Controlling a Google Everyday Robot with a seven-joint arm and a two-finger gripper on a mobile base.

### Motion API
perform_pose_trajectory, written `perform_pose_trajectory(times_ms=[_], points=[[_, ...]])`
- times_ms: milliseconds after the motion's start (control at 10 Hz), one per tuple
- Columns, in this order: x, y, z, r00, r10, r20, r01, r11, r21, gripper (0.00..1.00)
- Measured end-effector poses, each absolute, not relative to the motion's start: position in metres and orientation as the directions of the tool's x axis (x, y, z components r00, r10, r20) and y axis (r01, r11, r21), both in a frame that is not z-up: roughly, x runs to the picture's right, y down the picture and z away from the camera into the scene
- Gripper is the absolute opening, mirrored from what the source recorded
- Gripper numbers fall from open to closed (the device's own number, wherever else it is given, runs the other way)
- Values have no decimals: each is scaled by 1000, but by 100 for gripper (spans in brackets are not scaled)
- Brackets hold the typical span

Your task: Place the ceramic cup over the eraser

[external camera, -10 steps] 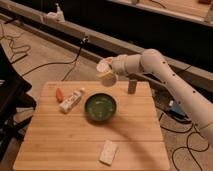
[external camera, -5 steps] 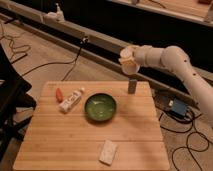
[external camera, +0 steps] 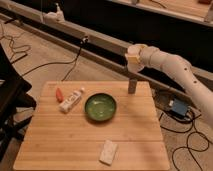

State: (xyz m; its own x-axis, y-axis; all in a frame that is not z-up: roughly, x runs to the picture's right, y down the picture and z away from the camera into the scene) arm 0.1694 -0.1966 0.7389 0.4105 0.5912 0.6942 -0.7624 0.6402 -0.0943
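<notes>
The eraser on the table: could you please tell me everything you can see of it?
The eraser is a small, plain, dark grey rectangular block, taller than it is wide. It stands upright at the far edge of the wooden table, behind and to the right of the green bowl and apart from it. Only the table touches it. The gripper hangs just above it, holding the ceramic cup clear of its top. Its material cannot be told.

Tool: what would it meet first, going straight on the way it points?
Probably nothing: the tool, holding the cup above the eraser, points left in the picture, where the way looks free; depth unclear.
</notes>
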Motion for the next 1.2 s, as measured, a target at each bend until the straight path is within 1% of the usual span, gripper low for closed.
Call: perform_pose_trajectory(times_ms=[300, 700, 1200], points=[[173, -196, 741, 411, 595, 691, -767, 635, -91, 0], [199, -174, 776, 420, 643, 640, -794, 602, -84, 0], [195, -166, 799, 379, 686, 621, -823, 557, -113, 0]])
